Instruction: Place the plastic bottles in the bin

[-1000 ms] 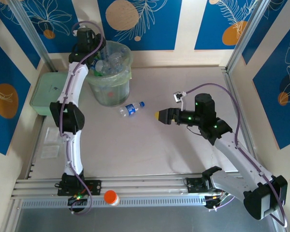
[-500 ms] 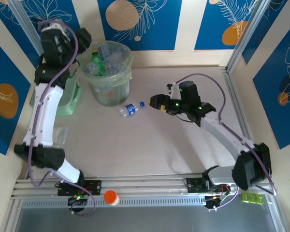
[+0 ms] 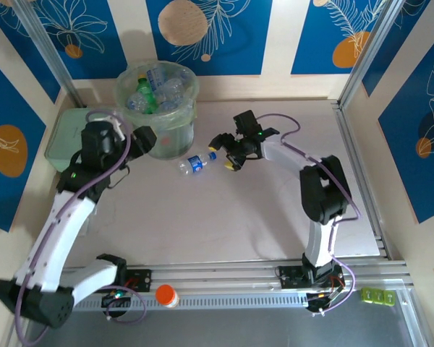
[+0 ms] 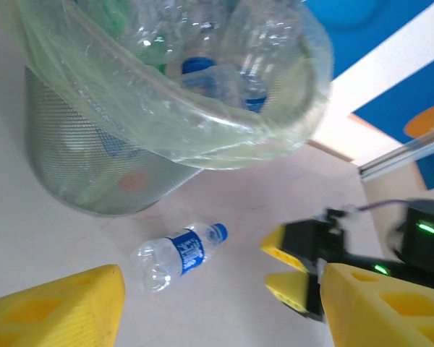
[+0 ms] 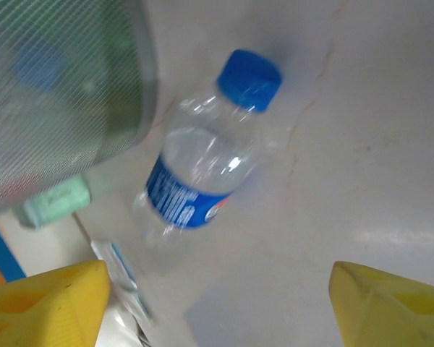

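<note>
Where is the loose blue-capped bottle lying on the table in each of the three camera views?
Top external: the loose bottle lies near the centre, just below and right of the bin, cap pointing right.
Left wrist: the bottle is at lower centre, below the bin.
Right wrist: the bottle is central, cap uppermost, with the bin at upper left.
Shared landmark: the bin, close beside the bottle in every view.

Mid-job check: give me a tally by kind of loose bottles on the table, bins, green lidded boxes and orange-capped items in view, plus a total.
Loose bottle: 1
Bin: 1
Green lidded box: 1
Orange-capped item: 1
Total: 4
</note>
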### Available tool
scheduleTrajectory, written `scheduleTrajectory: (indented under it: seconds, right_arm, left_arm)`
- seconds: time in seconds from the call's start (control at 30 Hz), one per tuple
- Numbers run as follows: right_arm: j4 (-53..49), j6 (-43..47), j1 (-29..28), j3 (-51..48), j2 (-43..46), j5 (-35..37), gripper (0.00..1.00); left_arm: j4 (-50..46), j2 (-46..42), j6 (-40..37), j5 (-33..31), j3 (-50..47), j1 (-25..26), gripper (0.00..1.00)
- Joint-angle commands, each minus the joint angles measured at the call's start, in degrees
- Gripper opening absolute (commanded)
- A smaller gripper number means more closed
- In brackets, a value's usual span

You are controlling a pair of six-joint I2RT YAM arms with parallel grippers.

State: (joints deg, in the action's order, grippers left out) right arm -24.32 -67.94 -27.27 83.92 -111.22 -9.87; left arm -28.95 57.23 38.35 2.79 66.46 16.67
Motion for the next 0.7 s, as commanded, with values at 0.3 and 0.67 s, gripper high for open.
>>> scheduleTrajectory:
  seconds: [0.3,0.67]
  right_arm:
    - [-5.1,-18.2,-1.0,11.9,-13.6,6.7,0.78]
    - [-7.3,-23.0,-1.8,20.3,-22.0,6.6,0.69]
  left_arm:
    - [-0.3,-3.8,-8.8,-6.7,-6.0,6.6,0.75]
    - [-0.7,-5.1,-11.1,-12.7,-6.4,10.4,0.77]
